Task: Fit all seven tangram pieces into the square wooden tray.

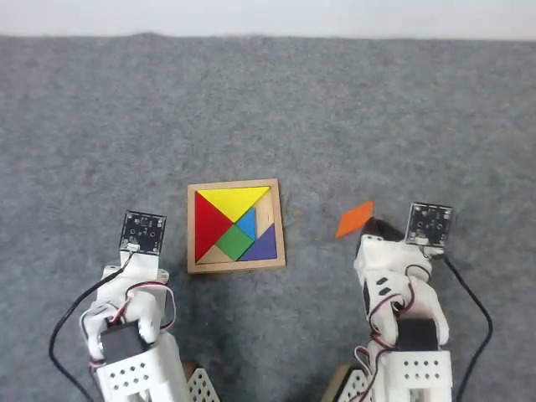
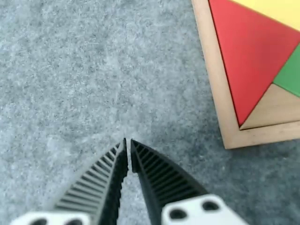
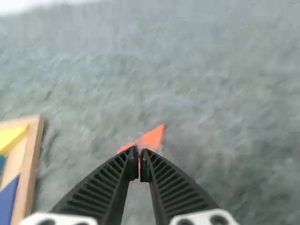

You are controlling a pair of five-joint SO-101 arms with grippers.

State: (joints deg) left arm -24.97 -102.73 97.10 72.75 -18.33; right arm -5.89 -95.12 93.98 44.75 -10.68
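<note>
Square wooden tray (image 1: 236, 266) at mid-table on grey carpet (image 1: 268, 109), holding yellow piece (image 1: 230, 199), red piece (image 1: 208, 226), blue piece (image 1: 247, 222), green piece (image 1: 235, 241) and indigo piece (image 1: 264, 244); bare wood along its right side and at its near-left corner. Orange piece (image 1: 355, 219) right of tray, apart from it. Right gripper (image 3: 139, 157) closed on nothing, in the air near orange piece. Left gripper (image 2: 128, 143) closed on nothing, tips together over carpet, near tray's near-left corner.
</note>
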